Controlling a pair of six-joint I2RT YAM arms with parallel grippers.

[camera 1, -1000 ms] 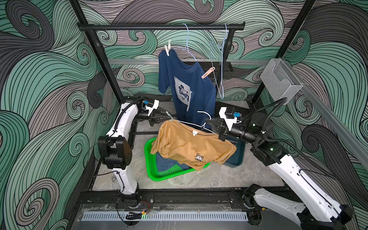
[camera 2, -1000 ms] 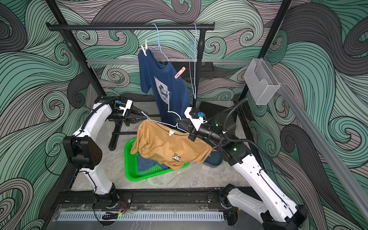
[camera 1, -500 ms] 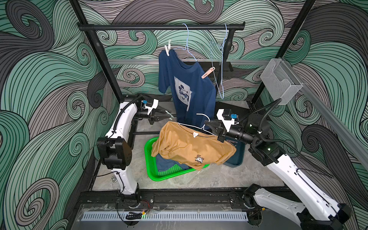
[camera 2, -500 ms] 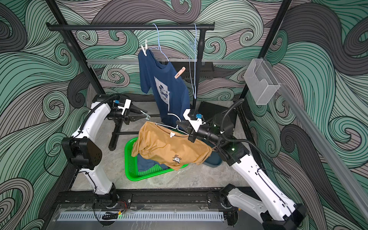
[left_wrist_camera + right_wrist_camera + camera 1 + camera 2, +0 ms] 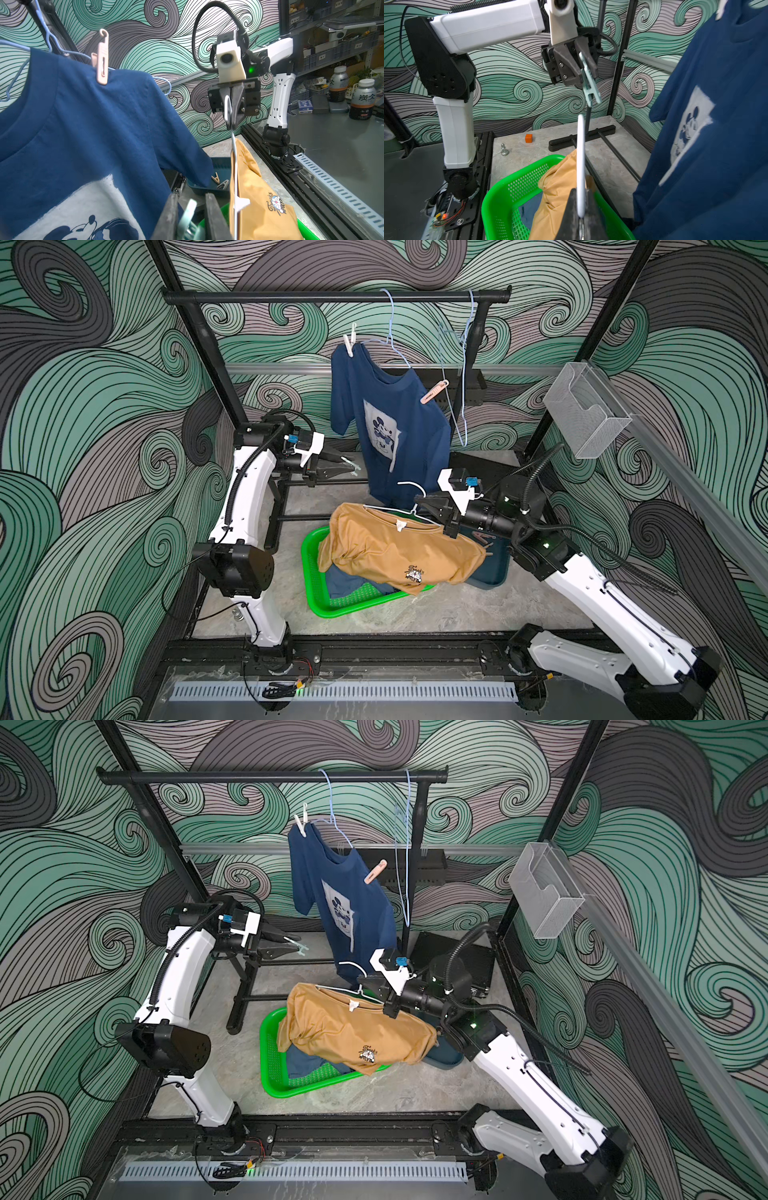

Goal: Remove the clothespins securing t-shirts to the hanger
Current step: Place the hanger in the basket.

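Our left jaws pinch a mint-green plastic clothespin [image 5: 590,91], its long axis pointing out past their tips. Our right jaws clamp the thin white hanger [image 5: 580,155] carrying the mustard-tan t-shirt [image 5: 395,547]. The dark teal plastic tray [image 5: 494,572], likely the drop-off, lies under the right arm, well apart from the left.

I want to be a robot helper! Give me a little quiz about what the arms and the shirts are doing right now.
1. True or false: a white clothespin and a peach clothespin both clip the navy t-shirt.
2. What does the left gripper hold? A) a mint clothespin B) an orange cube C) the green basket
3. Fill the gap: the right gripper is shut on the white ____ that carries the mustard t-shirt.

Key
1. True
2. A
3. hanger
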